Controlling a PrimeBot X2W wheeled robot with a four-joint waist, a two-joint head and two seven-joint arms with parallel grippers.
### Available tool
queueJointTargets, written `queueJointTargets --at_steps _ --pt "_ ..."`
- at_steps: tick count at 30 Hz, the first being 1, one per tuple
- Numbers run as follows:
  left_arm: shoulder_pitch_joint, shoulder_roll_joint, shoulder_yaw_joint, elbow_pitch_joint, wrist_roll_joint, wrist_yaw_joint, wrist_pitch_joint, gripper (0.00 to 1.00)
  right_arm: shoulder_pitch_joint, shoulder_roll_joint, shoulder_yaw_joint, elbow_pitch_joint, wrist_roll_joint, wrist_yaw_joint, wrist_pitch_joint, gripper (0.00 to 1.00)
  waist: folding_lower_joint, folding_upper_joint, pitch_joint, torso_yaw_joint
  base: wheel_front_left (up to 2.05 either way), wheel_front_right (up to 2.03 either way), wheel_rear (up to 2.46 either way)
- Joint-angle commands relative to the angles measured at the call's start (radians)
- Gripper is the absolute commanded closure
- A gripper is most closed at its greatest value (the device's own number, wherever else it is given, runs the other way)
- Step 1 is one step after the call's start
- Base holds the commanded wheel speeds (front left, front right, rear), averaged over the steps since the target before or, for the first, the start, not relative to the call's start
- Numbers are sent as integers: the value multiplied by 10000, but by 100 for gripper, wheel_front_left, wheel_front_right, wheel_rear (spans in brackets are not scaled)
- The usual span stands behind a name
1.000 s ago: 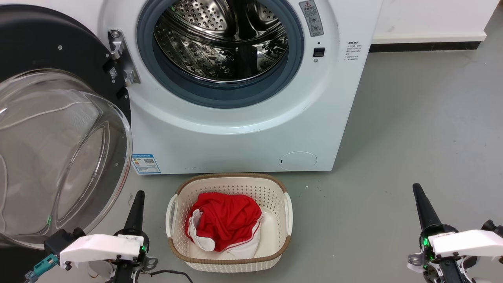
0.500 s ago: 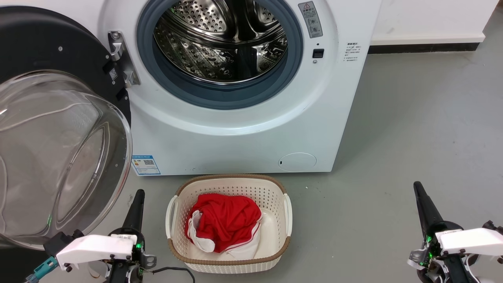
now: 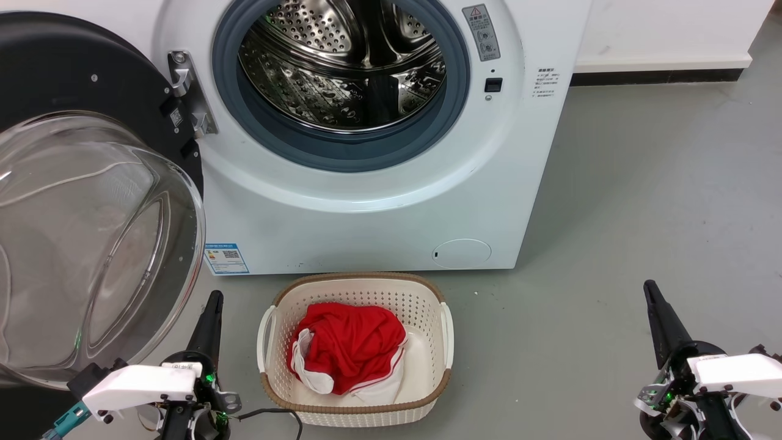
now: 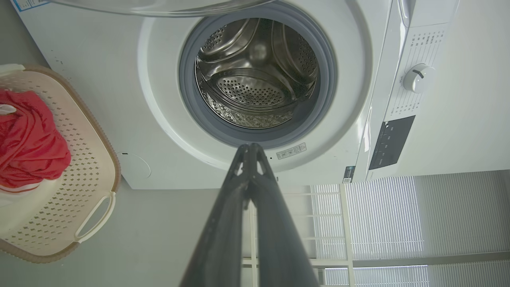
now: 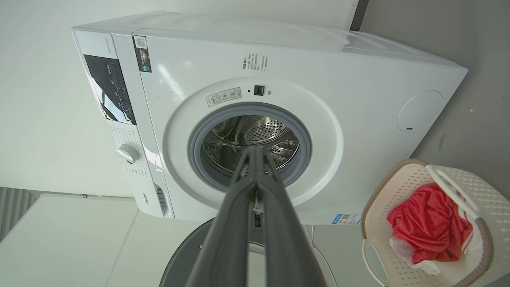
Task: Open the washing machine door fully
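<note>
The left gripper (image 4: pixel 251 147) has its 2 fingers pressed together and holds nothing. The right gripper (image 5: pixel 257 150) is the same. Both hang low and touch nothing, I think because the job looks done. The door (image 3: pixel 91 201) is swung wide to the left of the washer (image 3: pixel 366 208), close beside the left gripper, and the drum (image 3: pixel 342 67) shows. A basket (image 3: pixel 357 276) with a red cloth (image 3: pixel 348 348) sits on the floor between the grippers. It is not in the door's way.
</note>
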Motion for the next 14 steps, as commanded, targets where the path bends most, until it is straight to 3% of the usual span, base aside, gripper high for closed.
queueJointTargets --at_steps 1,14 --pt "-109 -18 37 19 -199 -70 78 100 -200 -1 -41 30 210 -3 69 100 0 0 -5 -1 0 0 0" --pt "-141 -63 178 85 -1073 -174 297 100 -260 33 -144 139 1095 -3 323 100 0 0 -48 -17 0 0 0"
